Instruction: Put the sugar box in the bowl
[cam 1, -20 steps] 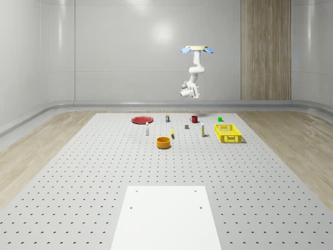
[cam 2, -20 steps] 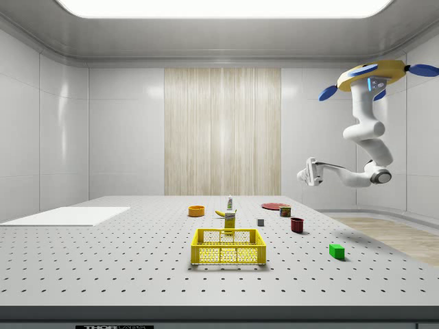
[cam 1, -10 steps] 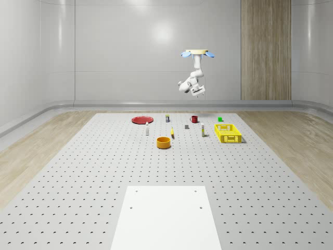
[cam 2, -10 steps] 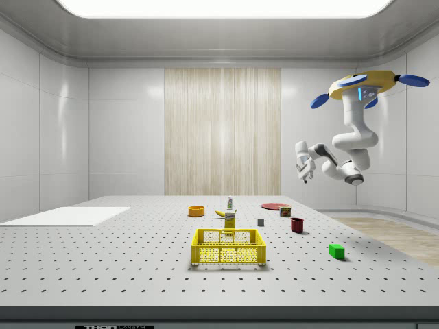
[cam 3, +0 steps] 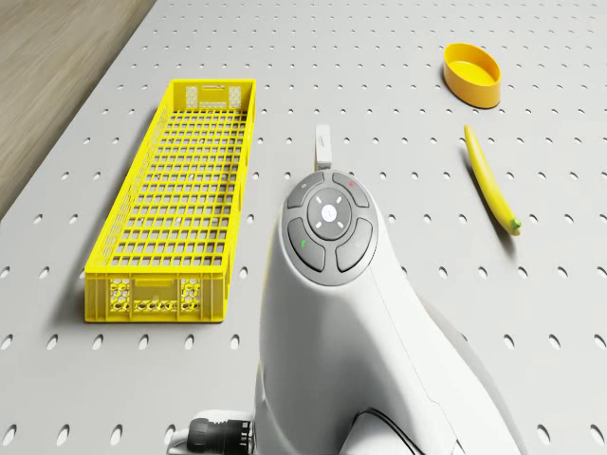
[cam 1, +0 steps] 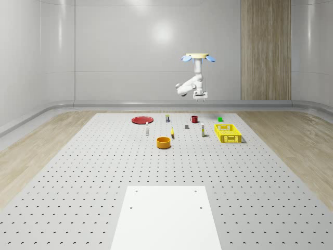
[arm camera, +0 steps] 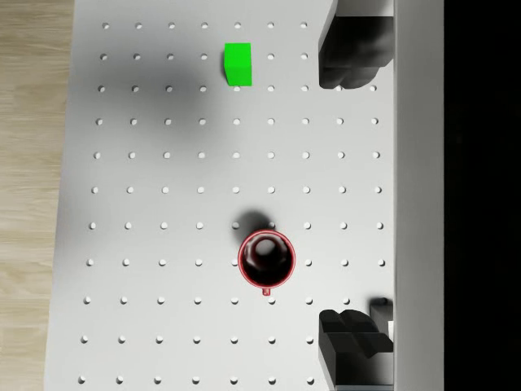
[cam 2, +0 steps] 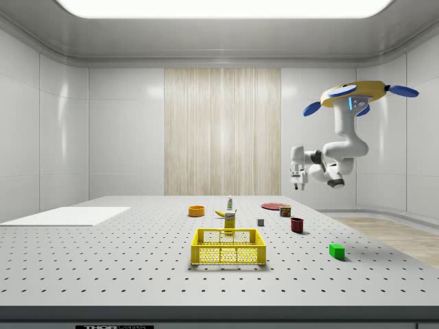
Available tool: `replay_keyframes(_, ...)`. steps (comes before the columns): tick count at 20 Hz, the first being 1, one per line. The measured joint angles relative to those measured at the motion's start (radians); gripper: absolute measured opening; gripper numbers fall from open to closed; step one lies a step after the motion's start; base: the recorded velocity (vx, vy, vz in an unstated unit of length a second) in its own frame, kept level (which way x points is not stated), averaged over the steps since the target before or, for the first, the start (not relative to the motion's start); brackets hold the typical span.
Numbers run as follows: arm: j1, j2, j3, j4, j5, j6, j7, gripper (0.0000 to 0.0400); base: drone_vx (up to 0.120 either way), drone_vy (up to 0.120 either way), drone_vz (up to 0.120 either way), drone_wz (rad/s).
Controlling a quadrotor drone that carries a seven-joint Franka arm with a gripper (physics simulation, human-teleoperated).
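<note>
The sugar box [cam 1: 202, 131] [cam 2: 230, 219] is a small yellow and white carton standing upright on the table, just beside the yellow basket. The orange bowl [cam 1: 164, 142] [cam 2: 197, 211] [cam 3: 472, 74] sits nearer the table's middle, with nothing in it. The drone [cam 1: 197, 56] [cam 2: 353, 96] hovers high over the far part of the table. My gripper [cam 1: 200, 98] [cam 2: 297, 184] [arm camera: 338, 199] hangs from the folded arm and points straight down, open with nothing between its fingers. Far beneath it stands the red mug [arm camera: 265, 261] [cam 1: 194, 119]. The sugar box and bowl lie well away from the gripper.
A yellow basket [cam 1: 228, 133] [cam 3: 180, 209], a banana [cam 1: 172, 134] [cam 3: 490, 178], a green cube [arm camera: 238, 63] [cam 2: 336, 251], a red plate [cam 1: 142, 120], a can [cam 1: 167, 119], a grey cube [cam 1: 187, 126] and a white bottle [cam 1: 147, 129] stand on the pegboard table. A white mat [cam 1: 165, 216] lies near the front.
The arm has folded in and swung the gripper from pointing sideways to pointing straight down. The drone has drifted toward the side view's left and sunk a little.
</note>
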Motion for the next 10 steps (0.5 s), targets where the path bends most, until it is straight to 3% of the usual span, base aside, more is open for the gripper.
replay_keyframes(4,-0.032,-0.026,0.018,-0.001,-0.001,0.003,0.023,0.04,0.12,0.0,-0.12,0.0)
replay_keyframes(7,-0.047,-0.044,0.027,-0.001,0.004,0.012,0.035,0.04,0.12,0.0,-0.013,0.0)
replay_keyframes(10,-0.059,-0.061,0.035,0.0,0.011,0.022,0.044,0.04,0.12,0.0,-0.107,0.0)
